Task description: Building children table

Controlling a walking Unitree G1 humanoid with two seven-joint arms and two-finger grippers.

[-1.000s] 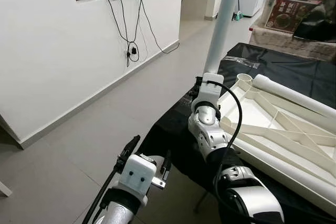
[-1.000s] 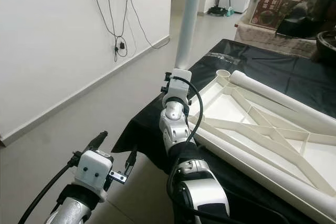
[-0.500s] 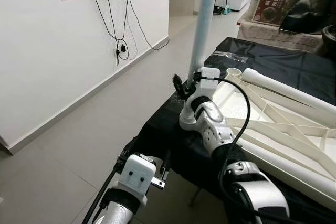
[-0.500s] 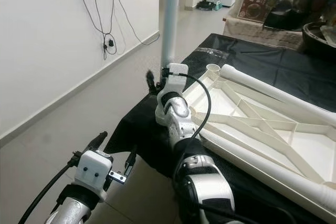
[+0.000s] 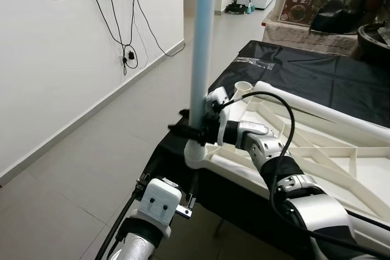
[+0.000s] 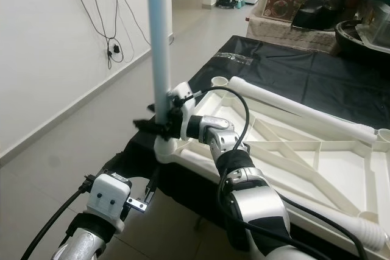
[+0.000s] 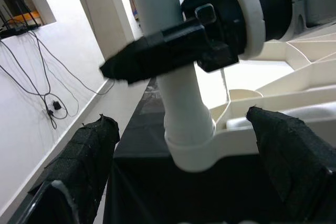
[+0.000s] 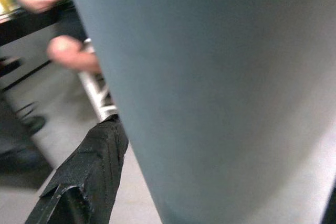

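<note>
Now the right gripper (image 5: 190,127) clamps the upright pale-blue table leg (image 5: 200,47) at the overturned white tabletop's (image 5: 317,150) corner socket (image 5: 196,152); left gripper (image 7: 184,182) spread wide below.

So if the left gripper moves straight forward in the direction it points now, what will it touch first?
Probably the white table leg, just above its corner socket on the tabletop. In the left wrist view the leg stands between the open left gripper fingers, though depth is unclear. The right gripper already clamps it.

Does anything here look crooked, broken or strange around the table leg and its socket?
Nothing stands out. The leg stands upright in the corner socket of the upturned white tabletop, and the right gripper is clamped around it just above the socket.
</note>
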